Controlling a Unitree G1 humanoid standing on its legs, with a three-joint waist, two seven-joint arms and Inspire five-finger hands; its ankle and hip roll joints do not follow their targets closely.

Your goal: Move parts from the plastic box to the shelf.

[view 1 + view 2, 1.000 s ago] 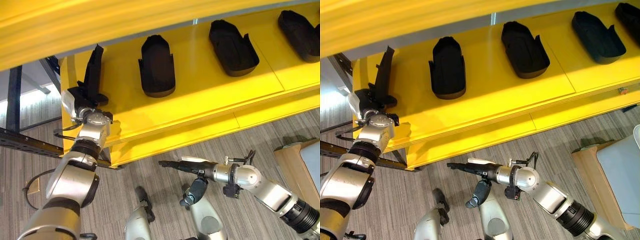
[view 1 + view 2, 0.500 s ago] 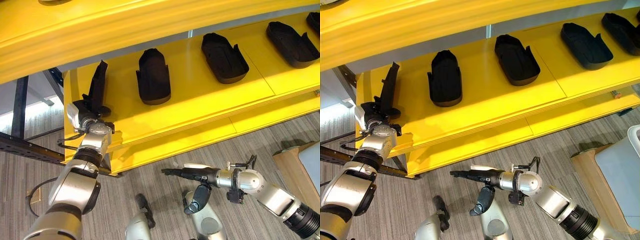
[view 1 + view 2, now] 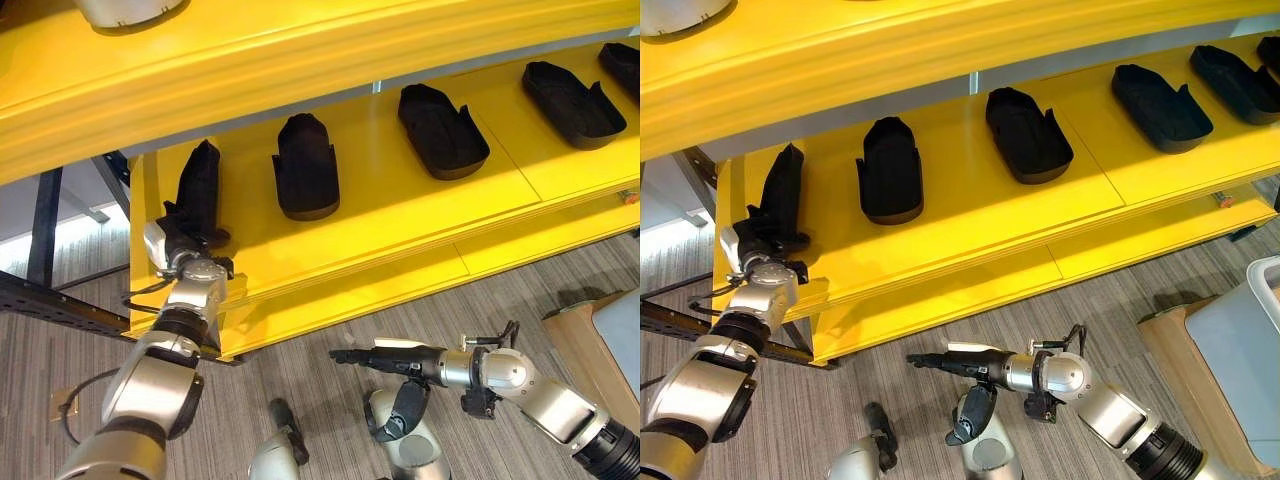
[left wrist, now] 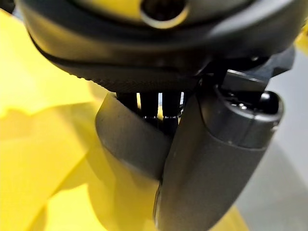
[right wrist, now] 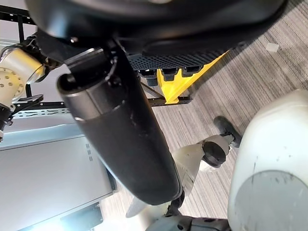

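Parts (image 3: 306, 166) sat in a row along the yellow shelf (image 3: 400, 215), well apart. Leftmost part (image 3: 197, 186) was tipping down from upright, not yet flat at the shelf's end, the left hand (image 3: 180, 240) clenched round it. Right hand (image 3: 385, 355) hovered over the floor (image 3: 300, 370), fingers straight.

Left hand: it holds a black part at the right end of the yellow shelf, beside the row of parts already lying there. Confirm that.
Wrong end. In the left eye view the left hand holds the black part at the left end of the yellow shelf, beside the row of parts already lying there.
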